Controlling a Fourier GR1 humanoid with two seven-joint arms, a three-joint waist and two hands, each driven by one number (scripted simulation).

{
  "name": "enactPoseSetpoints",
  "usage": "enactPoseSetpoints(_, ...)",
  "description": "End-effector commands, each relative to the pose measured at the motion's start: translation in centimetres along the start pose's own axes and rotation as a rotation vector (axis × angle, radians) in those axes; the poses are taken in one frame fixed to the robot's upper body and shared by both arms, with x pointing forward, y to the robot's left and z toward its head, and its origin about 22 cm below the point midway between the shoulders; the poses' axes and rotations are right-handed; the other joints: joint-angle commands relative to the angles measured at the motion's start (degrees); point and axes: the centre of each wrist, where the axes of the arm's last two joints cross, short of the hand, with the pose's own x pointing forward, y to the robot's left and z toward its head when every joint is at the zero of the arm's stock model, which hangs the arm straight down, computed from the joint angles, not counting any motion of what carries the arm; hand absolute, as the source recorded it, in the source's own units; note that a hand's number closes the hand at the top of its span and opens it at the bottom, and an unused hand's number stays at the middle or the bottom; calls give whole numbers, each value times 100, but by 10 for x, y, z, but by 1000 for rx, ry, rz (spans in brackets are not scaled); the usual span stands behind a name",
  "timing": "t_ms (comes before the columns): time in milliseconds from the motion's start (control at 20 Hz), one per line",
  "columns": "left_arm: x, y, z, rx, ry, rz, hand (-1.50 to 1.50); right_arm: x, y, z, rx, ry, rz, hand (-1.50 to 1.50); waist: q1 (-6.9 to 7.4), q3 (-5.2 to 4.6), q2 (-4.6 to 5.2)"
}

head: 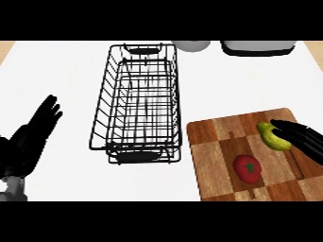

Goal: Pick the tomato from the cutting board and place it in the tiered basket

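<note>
You will find no legible writing; the right robot hand [310,144], fingers straight, is cut off at the edge, seemingly touching a yellow-green item [274,136] beside the tomato [248,168]; the left robot hand [32,137] rests open.

head view, steeply down on white counter [66,66], close in
</note>
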Motion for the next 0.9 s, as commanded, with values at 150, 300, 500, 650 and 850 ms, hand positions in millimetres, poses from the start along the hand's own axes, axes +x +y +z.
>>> enactPoseSetpoints(150,9,-9,-6,-5,3,0,0,48,-27,10,412,125,293,-150,-25,-1,-1)
enactPoseSetpoints(300,-4,7,3,-30,-3,-20,0,72,-1,10,414,154,269,-150,125,12,32)
enactPoseSetpoints(500,8,-18,-8,-17,-7,0,0,76,25,0,335,199,255,-150,153,22,48)
enactPoseSetpoints(650,-10,5,6,-27,-11,-5,0,70,44,3,323,248,256,-150,151,23,44)
enactPoseSetpoints(850,10,-3,-9,-48,7,11,0,60,63,-3,328,299,286,-150,140,24,45)
